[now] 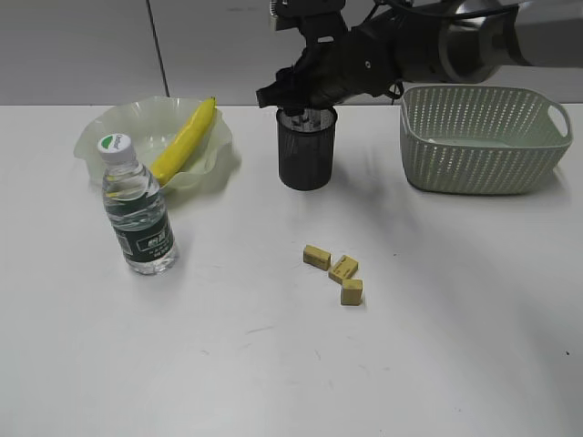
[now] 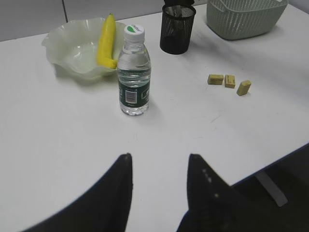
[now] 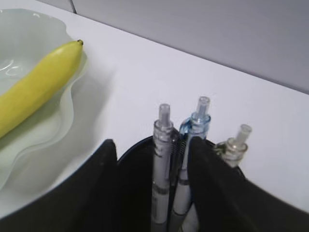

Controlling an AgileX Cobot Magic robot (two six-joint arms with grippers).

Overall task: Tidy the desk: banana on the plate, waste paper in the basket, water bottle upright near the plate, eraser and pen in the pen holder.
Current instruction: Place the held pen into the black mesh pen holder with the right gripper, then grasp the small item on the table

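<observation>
The right gripper (image 3: 152, 159) hung right over the pen holder (image 1: 306, 148), its fingers (image 3: 104, 166) spread apart with two pens (image 3: 161, 159) standing between them. I couldn't see the pads touching either pen, so it looked let go rather than gripping. A third pen (image 3: 234, 143) stood just off to the side in the same cup.

The left gripper (image 2: 159, 169) hovered high over bare desk (image 1: 182, 364) at the near edge, jaws apart, nothing between them.

The banana (image 1: 185, 139) lay in the plate (image 1: 109, 127), stem tip poking over the back rim. The bottle (image 1: 137, 209) stood upright just in front of the plate, cap on. Three little tan eraser blocks (image 1: 333, 269) sat loose in a cluster on the desk, well in front of the holder. The basket (image 1: 483, 137) was off to the right at the back; I couldn't tell what was inside it from these angles.
</observation>
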